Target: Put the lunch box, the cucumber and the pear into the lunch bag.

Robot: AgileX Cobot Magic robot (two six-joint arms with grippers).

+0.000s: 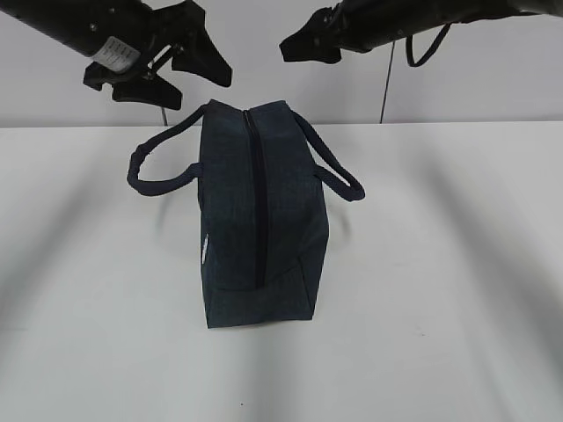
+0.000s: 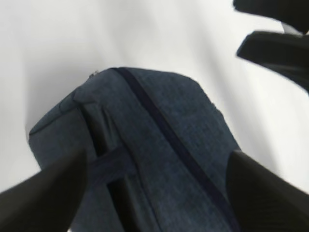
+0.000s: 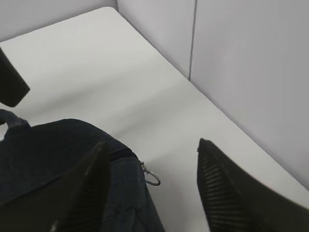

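The dark navy lunch bag [image 1: 255, 211] stands in the middle of the white table with its zipper [image 1: 253, 193] shut along the top and a loop handle hanging off each side. My left gripper [image 1: 176, 75] hovers open above the bag's far left end; in the left wrist view [image 2: 157, 193] its jaws stand wide over the bag [image 2: 159, 145]. My right gripper [image 1: 308, 42] hovers open above the far right. In the right wrist view [image 3: 152, 179] the metal ring pull [image 3: 151, 178] hangs at the bag's end [image 3: 58, 164]. The lunch box, cucumber and pear are out of view.
A pale wall with a vertical seam [image 3: 193, 38] runs along the table's far edge. The white table [image 1: 440, 308] spreads bare around the bag on both sides.
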